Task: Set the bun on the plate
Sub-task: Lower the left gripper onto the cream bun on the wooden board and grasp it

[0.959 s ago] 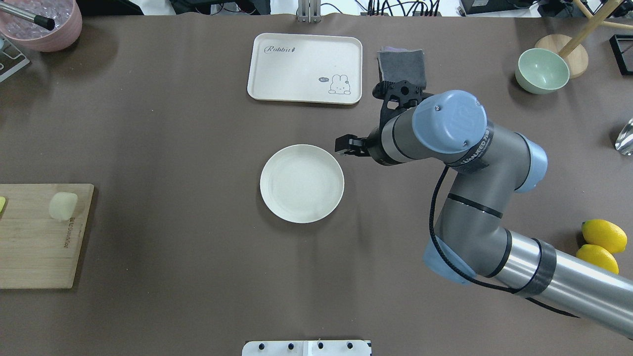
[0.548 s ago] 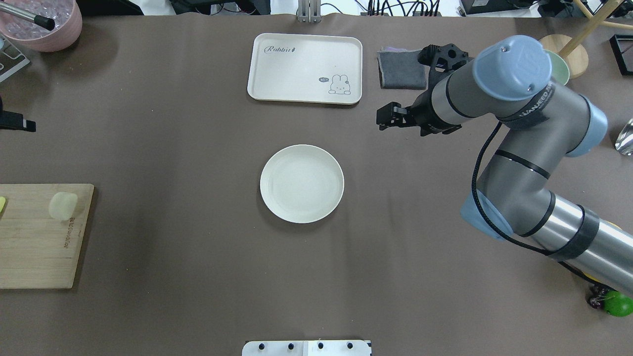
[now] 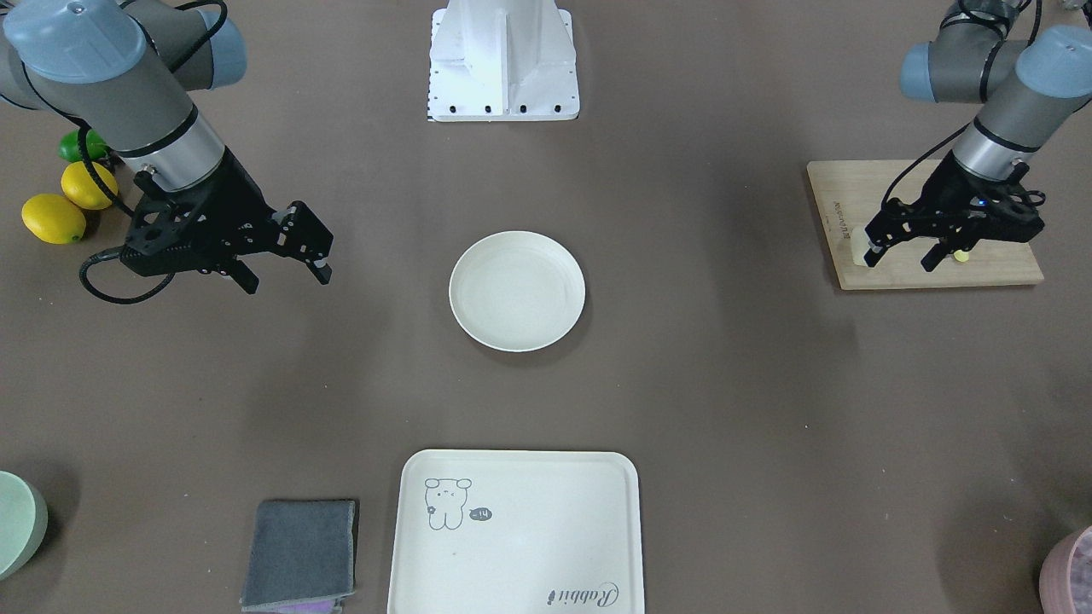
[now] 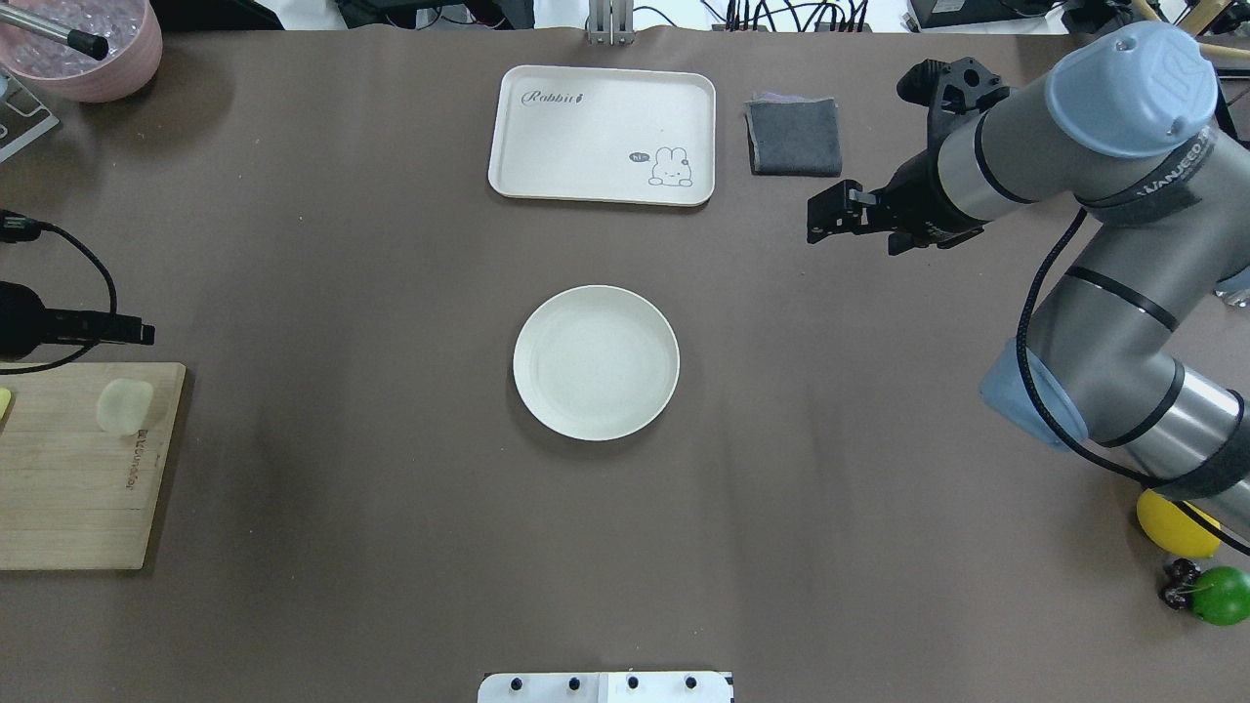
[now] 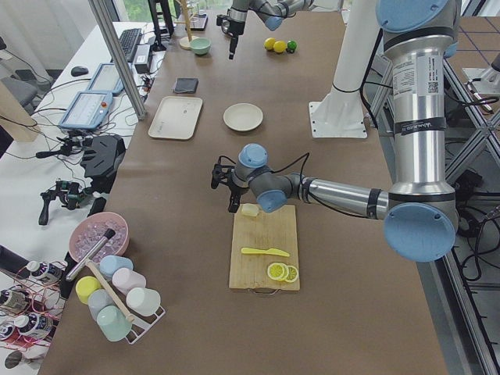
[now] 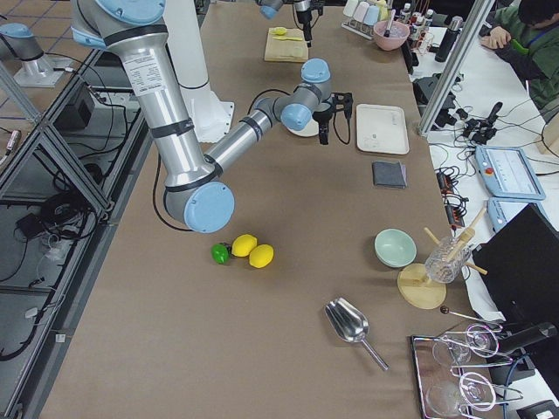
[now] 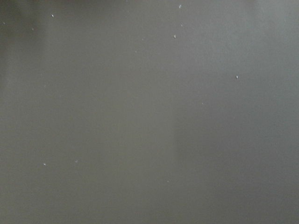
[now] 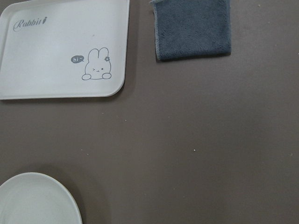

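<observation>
The bun (image 4: 125, 405), a small pale chunk, lies on the far right corner of a wooden cutting board (image 4: 68, 488); it also shows in the left side view (image 5: 250, 209). My left gripper (image 3: 900, 256) hangs open just beyond that end of the board, near the bun but apart from it, and one finger partly covers the bun (image 3: 856, 247) in the front view. The round cream plate (image 4: 596, 361) sits bare at the table's middle. My right gripper (image 3: 288, 277) is open and holds nothing, off to the plate's right and above the table.
A cream tray (image 4: 603, 135) with a drawn animal and a grey cloth (image 4: 794, 137) lie beyond the plate. Lemon slices (image 5: 281, 272) and a yellow knife (image 5: 266, 251) share the board. Lemons (image 3: 53, 217) sit by the right arm. A pink bowl (image 4: 88, 49) stands far left.
My right gripper has pulled away from the plate's rim, up and to the right. The left gripper has come into the overhead view at the left edge and moved down toward the board.
</observation>
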Motion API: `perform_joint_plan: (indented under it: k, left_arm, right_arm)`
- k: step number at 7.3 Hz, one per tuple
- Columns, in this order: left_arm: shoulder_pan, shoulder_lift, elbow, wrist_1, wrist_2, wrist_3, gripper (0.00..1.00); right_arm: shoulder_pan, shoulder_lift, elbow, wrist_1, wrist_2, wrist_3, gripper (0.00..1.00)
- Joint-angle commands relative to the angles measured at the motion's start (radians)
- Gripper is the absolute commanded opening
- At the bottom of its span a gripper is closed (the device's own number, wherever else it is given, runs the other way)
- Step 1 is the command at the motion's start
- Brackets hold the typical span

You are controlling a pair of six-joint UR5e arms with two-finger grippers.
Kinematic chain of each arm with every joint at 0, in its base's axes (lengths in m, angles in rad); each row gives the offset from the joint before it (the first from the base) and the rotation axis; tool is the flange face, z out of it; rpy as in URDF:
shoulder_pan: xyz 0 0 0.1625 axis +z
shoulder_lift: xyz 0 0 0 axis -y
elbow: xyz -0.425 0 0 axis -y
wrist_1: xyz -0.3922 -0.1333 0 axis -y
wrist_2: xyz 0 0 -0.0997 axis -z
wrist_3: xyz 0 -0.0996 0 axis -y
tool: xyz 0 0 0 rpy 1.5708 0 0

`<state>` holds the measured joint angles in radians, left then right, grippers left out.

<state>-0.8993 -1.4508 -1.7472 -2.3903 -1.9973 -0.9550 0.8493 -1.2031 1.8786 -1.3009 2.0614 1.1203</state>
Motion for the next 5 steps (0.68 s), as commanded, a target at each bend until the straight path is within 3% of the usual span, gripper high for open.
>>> perform_joint_plan:
  k: [1, 4, 5]
  left_arm:
    - [0.042, 0.012, 0.0, -0.009, 0.02, 0.007, 0.94]
    - [0.071, 0.053, -0.002, -0.029, 0.025, 0.021, 0.93]
    - [0.071, 0.084, -0.003, -0.062, 0.023, 0.027, 0.87]
  right_arm:
    - [0.013, -0.009, 0.007, 0.0, 0.006, -0.007, 1.0]
    - [0.013, -0.01, 0.008, 0.0, 0.002, 0.007, 1.0]
    - [0.011, -0.007, 0.008, -0.001, -0.004, 0.007, 1.0]
